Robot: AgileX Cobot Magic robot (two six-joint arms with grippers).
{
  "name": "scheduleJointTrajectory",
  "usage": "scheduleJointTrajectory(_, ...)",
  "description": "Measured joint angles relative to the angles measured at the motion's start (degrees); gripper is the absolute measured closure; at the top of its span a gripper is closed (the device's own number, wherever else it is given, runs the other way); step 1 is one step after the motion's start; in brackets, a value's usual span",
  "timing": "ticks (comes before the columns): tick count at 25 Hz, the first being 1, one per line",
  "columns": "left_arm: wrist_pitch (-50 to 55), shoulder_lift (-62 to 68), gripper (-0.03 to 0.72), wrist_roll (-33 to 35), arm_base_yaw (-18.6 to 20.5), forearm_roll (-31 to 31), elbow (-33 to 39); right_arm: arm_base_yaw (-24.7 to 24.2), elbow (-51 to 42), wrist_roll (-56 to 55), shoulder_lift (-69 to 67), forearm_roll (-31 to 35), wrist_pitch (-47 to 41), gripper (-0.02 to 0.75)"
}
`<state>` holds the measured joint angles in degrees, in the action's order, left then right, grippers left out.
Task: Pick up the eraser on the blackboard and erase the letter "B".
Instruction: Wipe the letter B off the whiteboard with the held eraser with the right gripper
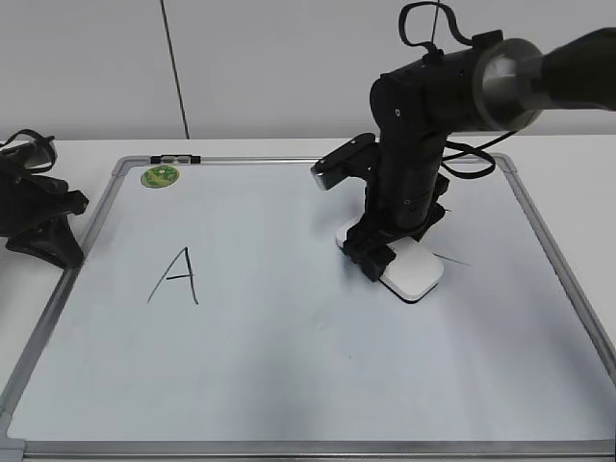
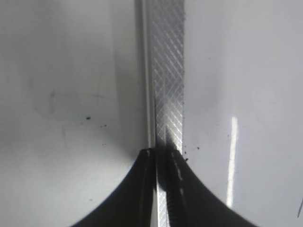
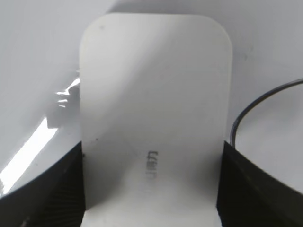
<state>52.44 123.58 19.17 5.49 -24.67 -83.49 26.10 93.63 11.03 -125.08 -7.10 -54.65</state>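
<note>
The white eraser (image 1: pixel 414 272) lies flat on the whiteboard (image 1: pixel 289 385), right of centre, held between the jaws of my right gripper (image 1: pixel 377 252), which is shut on it. In the right wrist view the eraser (image 3: pixel 156 104) fills the frame between the two dark fingers (image 3: pixel 151 189). The letter "B" is not visible as a letter; only a thin black stroke (image 1: pixel 450 258) shows beside the eraser, and a curved black line (image 3: pixel 255 106) shows in the right wrist view. My left gripper (image 1: pixel 43 236) rests at the board's left edge, shut, over the metal frame (image 2: pixel 168 71).
A black letter "A" (image 1: pixel 176 275) is written at the left of the board. A round green magnet (image 1: pixel 160 176) sits at the top left corner. The right arm (image 1: pixel 423 125) stands over the board's upper right part.
</note>
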Motion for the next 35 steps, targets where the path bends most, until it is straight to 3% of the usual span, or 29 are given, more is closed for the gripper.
scheduleJointTrajectory(14,0.48,0.76,0.654,-0.02,0.0,-0.53,-0.36,-0.32,0.42,4.81,-0.22,10.26,-4.69,0.204)
scheduleJointTrajectory(29,0.37,0.86,0.655,-0.12,0.0,-0.53,-0.4,5.49,0.42,8.14,-0.32,12.99,-5.65,0.204)
scheduleJointTrajectory(35,0.3,0.86,0.655,-0.12,0.0,-0.53,-0.4,5.18,0.42,7.89,-0.32,11.4,-5.2,0.204)
